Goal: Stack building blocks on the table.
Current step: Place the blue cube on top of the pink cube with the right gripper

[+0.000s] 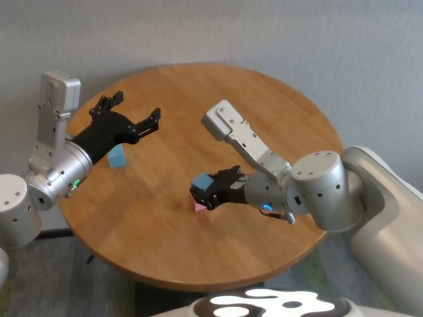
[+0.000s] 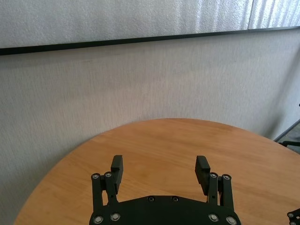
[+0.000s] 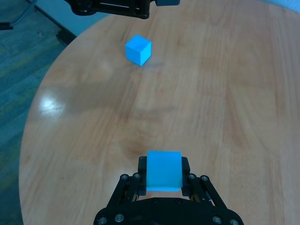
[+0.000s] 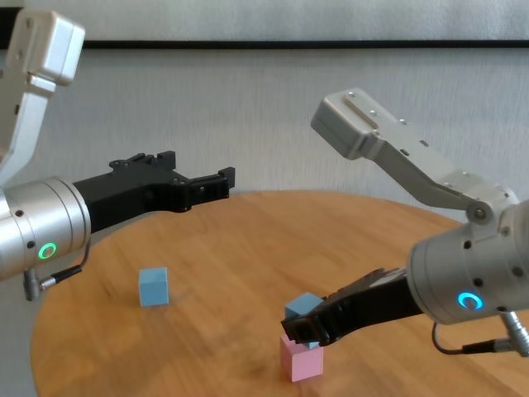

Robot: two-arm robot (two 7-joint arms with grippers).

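1. The right gripper (image 4: 307, 324) is clenched on one light blue cube (image 1: 201, 182), and that cube is held directly above the pink cube (image 4: 302, 361). From the chest view the two appear touching or very nearly so; which of the two cannot be told.
2. The pink cube rests on the round wooden worktop (image 1: 264, 112), toward its near edge, and serves as the landmark for all positions given here.
3. The second light blue cube (image 4: 154, 286) stands alone on the worktop, well apart from the pink cube on the robot's left and farther from the near edge.
4. The left gripper (image 1: 133, 113) is held in the air above the worktop, over the second light blue cube and well apart from the pink cube. Its jaws are spread wide and nothing is held in them.
5. The step in hand is judged to be the placing of the held cube on the pink cube. The stack is judged about one third complete.
6. Risk, misalignment: the held cube appears turned slightly relative to the pink cube. If it is released off centre, a tilt or a fall onto the worktop is to be expected.
7. Risk, displacement: the jaws reach close to the pink cube's top. The pink cube could be pushed aside if the held cube is pressed down or if the jaws are withdrawn sideways.
8. Risk, early release: if a gap remains, a bounce could be caused by dropping.
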